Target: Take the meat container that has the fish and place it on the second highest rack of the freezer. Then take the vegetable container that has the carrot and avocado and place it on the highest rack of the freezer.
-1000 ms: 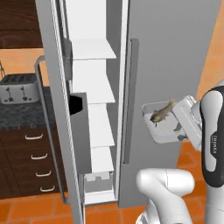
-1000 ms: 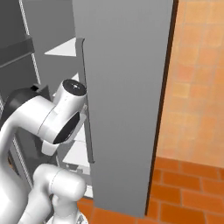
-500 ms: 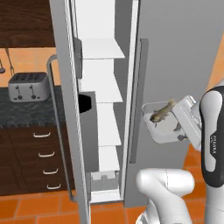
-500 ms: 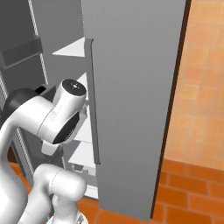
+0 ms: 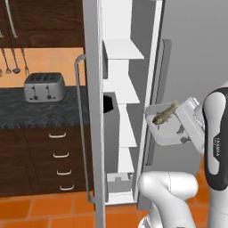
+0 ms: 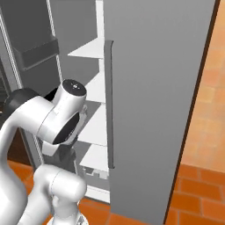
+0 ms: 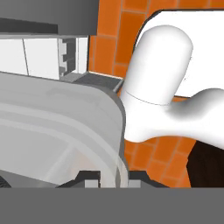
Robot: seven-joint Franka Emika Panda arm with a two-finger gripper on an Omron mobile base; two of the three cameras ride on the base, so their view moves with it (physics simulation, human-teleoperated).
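Beside the freezer (image 5: 120,111): jaws seemingly clamped on the tray (image 5: 167,129) rim, fish (image 5: 164,114) aboard; keep level, ease onto second shelf.

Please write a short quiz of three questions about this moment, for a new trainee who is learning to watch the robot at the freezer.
1. True or false: the fish lies in a container held by the gripper.
2. Where is the container? A) on a freezer shelf B) in the air, outside the freezer C) on the floor
3. Fill in: on the counter left of the freezer stands a ____.

Key: 1 true; 2 B; 3 toaster.
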